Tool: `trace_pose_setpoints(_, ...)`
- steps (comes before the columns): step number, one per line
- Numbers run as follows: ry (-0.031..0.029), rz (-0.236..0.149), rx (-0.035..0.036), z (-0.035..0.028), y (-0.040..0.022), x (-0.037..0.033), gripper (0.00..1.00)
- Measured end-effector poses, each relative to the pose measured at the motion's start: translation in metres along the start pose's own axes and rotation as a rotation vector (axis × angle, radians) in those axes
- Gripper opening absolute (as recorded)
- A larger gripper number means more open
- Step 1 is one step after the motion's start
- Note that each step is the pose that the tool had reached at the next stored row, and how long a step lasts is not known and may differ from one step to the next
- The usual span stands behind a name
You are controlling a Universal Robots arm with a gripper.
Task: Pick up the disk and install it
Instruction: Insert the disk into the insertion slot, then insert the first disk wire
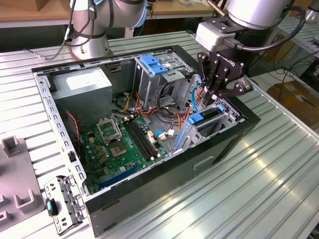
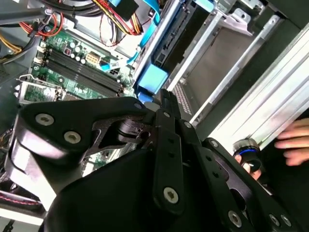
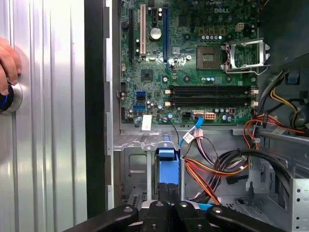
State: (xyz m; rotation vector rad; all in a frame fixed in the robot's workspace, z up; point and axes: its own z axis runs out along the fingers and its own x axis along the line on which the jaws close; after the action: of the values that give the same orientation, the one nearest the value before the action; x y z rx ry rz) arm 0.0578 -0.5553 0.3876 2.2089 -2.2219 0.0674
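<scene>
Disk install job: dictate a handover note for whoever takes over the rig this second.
The disk stands on edge in the bay of the open case, with its blue bracket showing.
The pincer is down at the disk's upper edge; it is shut and does not grip the disk.
Done: the disk is picked up and in the bay.
Left: full seating is not confirmed.
Note: a hand is at a round button on the table.
</scene>
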Motion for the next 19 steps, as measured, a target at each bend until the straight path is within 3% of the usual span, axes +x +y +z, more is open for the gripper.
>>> trace_pose_setpoints(5,0.0000,0.002,-0.0001,0.0097,0.0007,-0.0030,0.11)
trace_pose_setpoints(19,0.0001,0.002,-0.0001,0.0101,0.0006,-0.0030,0.11)
